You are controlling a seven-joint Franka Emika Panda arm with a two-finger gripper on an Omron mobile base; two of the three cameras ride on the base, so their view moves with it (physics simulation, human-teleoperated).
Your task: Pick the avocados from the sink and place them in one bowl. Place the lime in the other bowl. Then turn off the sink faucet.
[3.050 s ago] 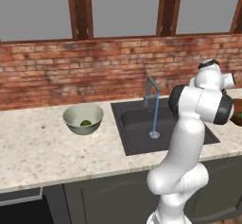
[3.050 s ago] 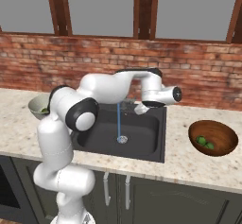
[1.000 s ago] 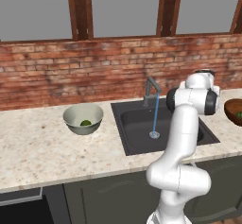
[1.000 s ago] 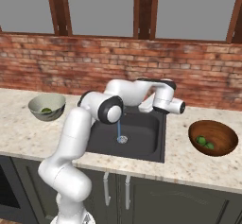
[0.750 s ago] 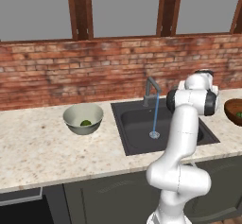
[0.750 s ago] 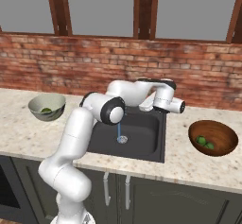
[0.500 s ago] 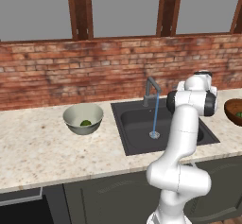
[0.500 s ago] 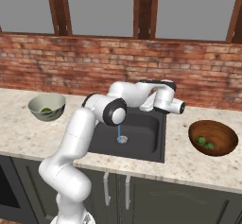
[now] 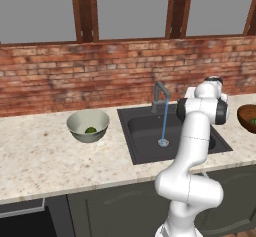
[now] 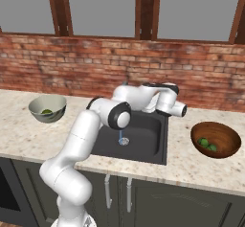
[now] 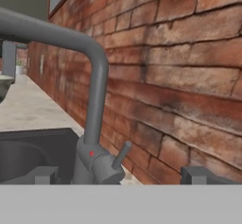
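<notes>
We see the brown bowl [image 9: 248,118] cut off by the left base view's right edge, its contents barely showing. The arm covers the sink's [image 9: 145,133] right part. In the hand view, the faucet's [image 11: 94,100] spout runs past the left edge.

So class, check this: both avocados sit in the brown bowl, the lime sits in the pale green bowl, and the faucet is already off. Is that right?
One part is wrong: the faucet is running, not off. The left base view shows a stream of water falling from its spout into the sink. The rest stands: both avocados lie in the brown bowl, the lime in the pale green bowl.
</notes>
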